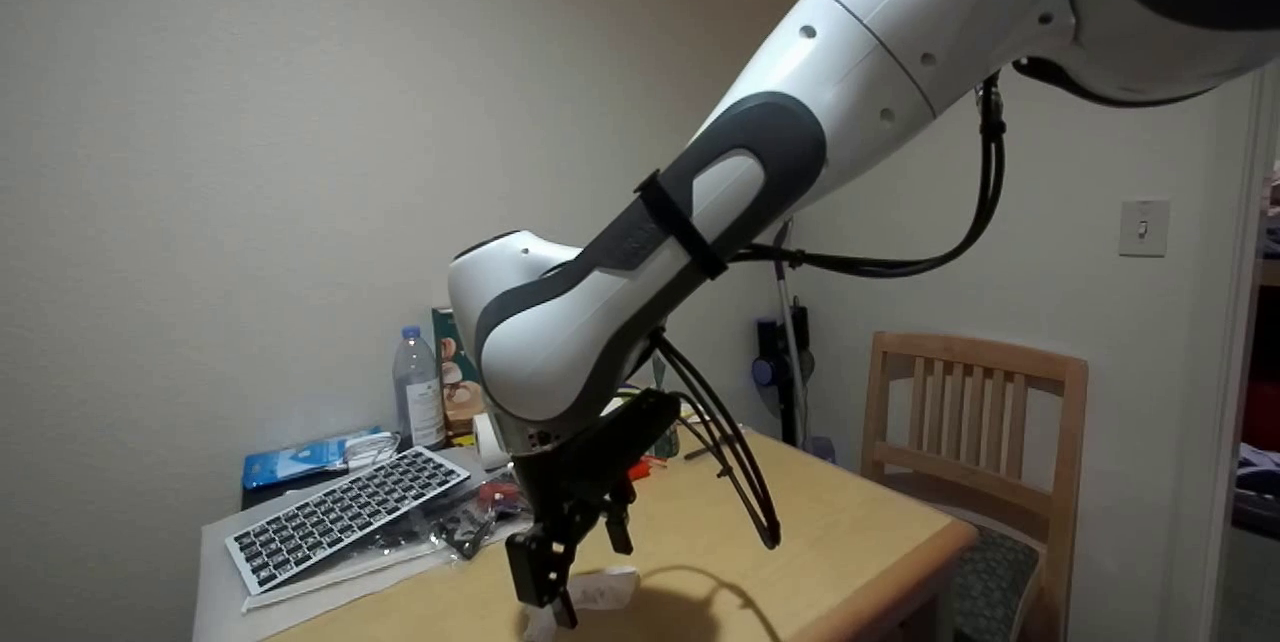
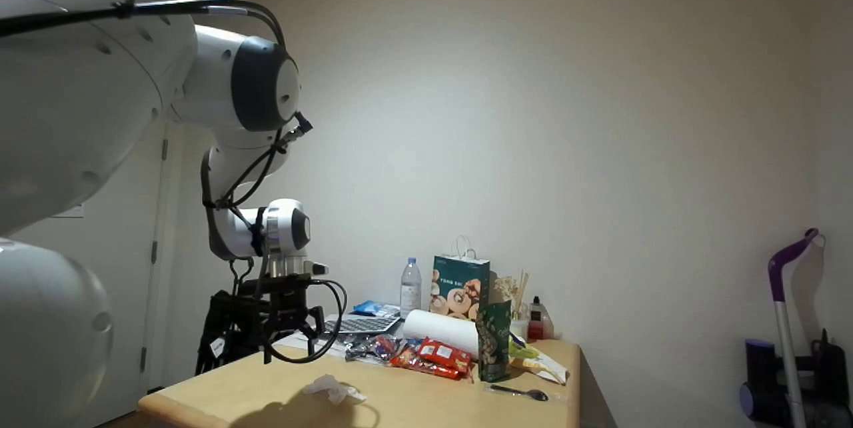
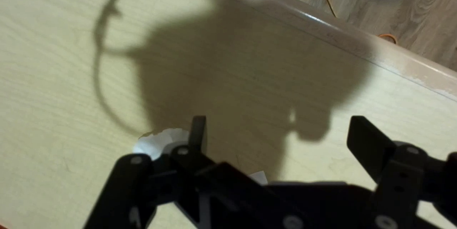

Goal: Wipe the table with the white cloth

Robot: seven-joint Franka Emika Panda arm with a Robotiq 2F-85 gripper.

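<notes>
The white cloth point(image 2: 333, 389) lies crumpled on the light tan table point(image 2: 426, 405). My gripper point(image 2: 290, 352) hangs above the tabletop, pointing down, with its fingers wide apart and nothing between them. In an exterior view, the gripper point(image 1: 592, 574) overlaps part of the cloth point(image 1: 605, 589). From the wrist, the cloth point(image 3: 159, 143) shows beyond the left finger point(image 3: 197, 134), and a small white corner peeks out lower down; the gripper's body hides the rest. The gap of the gripper point(image 3: 276, 125) looks onto bare, shadowed wood.
A keyboard point(image 1: 345, 519), a bottle point(image 1: 418, 387), a paper towel roll point(image 2: 441, 333), red packets point(image 2: 436, 356), a green pouch point(image 2: 494, 341) and a spoon point(image 2: 523, 392) occupy the table's far side. A slatted chair point(image 1: 960, 412) stands beside it. The table edge point(image 3: 314, 24) crosses the wrist view.
</notes>
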